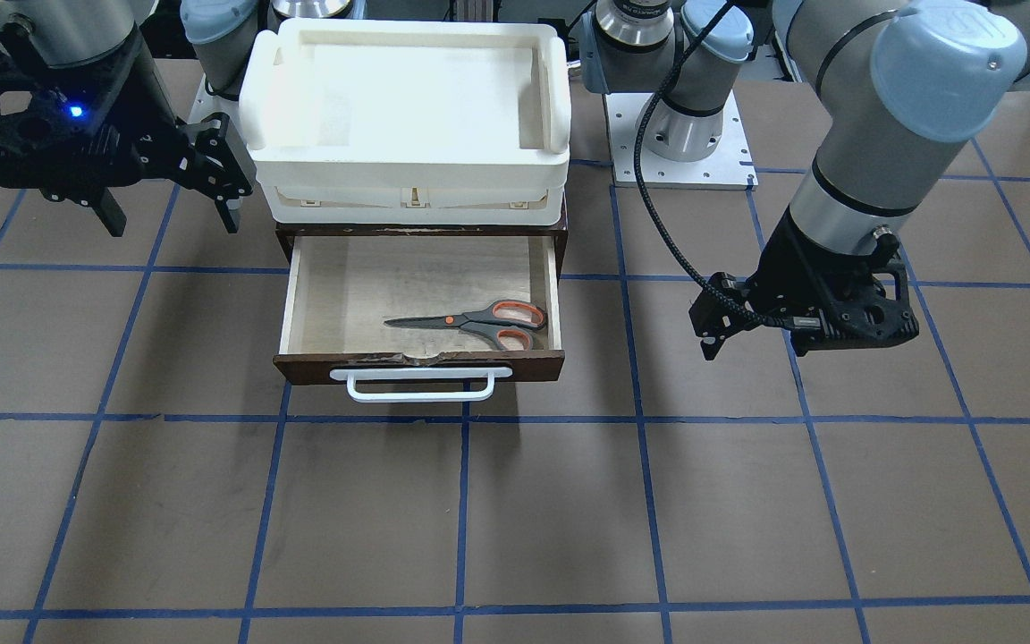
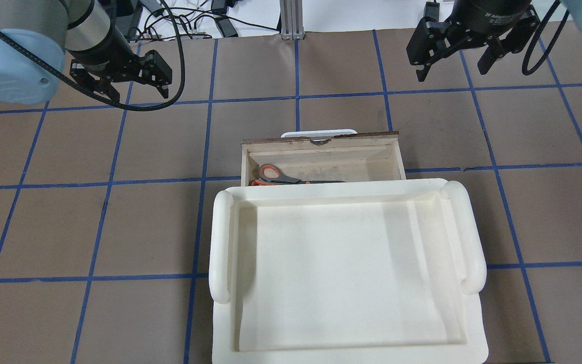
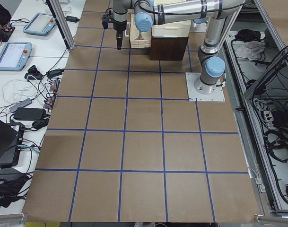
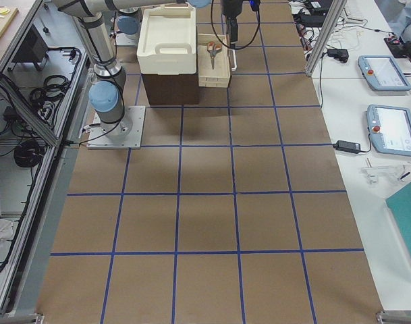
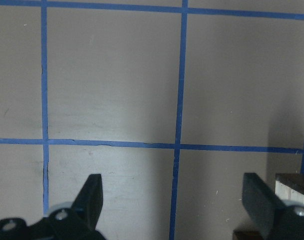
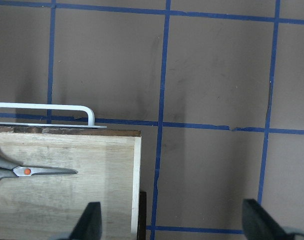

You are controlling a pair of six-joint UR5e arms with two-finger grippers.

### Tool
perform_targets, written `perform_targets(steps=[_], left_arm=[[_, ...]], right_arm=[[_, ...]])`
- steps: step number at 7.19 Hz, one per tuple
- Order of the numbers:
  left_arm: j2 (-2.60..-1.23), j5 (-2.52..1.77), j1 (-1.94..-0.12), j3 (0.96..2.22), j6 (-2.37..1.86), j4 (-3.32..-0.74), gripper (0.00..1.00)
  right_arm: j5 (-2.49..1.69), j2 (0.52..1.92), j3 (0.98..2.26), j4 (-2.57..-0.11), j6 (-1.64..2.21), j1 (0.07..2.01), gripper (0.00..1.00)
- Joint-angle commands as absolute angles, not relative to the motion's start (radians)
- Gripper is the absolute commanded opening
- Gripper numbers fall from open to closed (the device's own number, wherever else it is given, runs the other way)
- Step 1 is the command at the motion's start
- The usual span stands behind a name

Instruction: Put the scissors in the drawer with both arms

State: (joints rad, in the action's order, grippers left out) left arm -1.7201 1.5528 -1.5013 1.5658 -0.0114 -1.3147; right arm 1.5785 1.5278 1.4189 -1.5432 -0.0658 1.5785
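Observation:
The scissors [image 1: 479, 322] lie flat on the pale floor of the open drawer [image 1: 345, 286], handles toward the robot's left side, blades pointing toward its right. They also show in the overhead view [image 2: 277, 175] and the right wrist view [image 6: 22, 170]. The drawer's white handle [image 1: 421, 385] faces away from the robot. My left gripper [image 1: 752, 347] is open and empty, above the table beside the drawer's left side; the overhead view shows it too [image 2: 139, 93]. My right gripper [image 1: 173, 219] is open and empty beside the drawer's other side, seen overhead as well [image 2: 450, 71].
A large cream plastic bin [image 2: 346, 273] sits on top of the dark-brown cabinet above the drawer and hides the drawer's rear part from overhead. The brown table has a blue tape grid. Arm bases [image 1: 676, 134] stand behind the bin.

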Motion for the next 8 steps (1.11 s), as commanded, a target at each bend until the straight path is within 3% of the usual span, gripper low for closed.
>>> perform_targets(steps=[1,8], left_arm=[[-1.694,1.552,-1.503,1.566,-0.029,-1.362,1.00],[-1.578,1.546,-1.505,1.644,-0.021,-1.434,1.00]], right_arm=[[1.578,1.528,1.419,-1.543,-0.071,1.578,1.00],[1.578,1.528,1.419,-1.543,-0.071,1.577,1.00]])
